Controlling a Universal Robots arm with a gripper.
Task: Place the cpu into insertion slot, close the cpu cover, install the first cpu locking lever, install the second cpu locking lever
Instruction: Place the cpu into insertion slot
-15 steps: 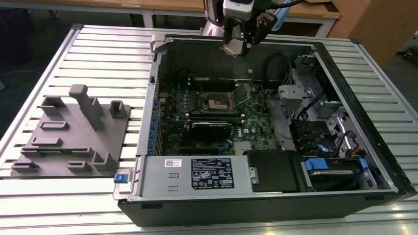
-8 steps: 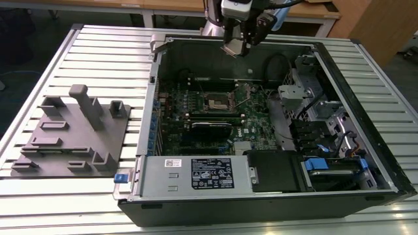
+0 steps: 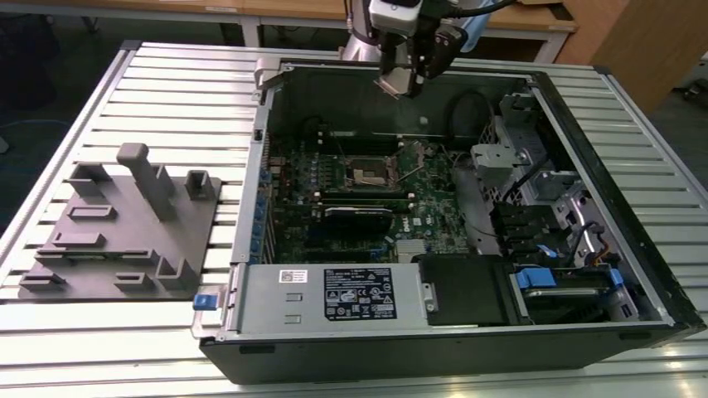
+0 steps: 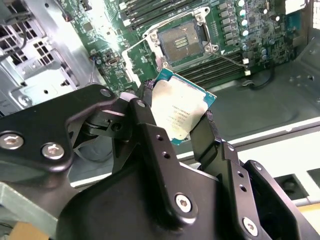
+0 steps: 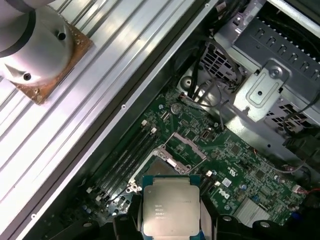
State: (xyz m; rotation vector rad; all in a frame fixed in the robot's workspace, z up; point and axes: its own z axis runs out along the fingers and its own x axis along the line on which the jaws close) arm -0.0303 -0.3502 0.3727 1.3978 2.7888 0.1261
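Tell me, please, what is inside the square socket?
The socket holds only its dark contacts. The chip, gripped in the pincer, covers one edge in the first wrist view.

Robotics lab bench, definitely not somebody's home office.
A slatted aluminium table (image 3: 166, 91) has a robot arm's base (image 5: 35, 45) mounted on a brown plate on it. An opened desktop tower (image 3: 443, 348) lies on its side with the green motherboard (image 3: 298, 174) showing. A grey parts fixture (image 3: 122, 232) with upright pegs and pockets sits beside it, the gripper (image 4: 177, 107) pinches a cpu (image 4: 175, 122) over the board, and plain wooden desks (image 3: 166, 8) stand behind.
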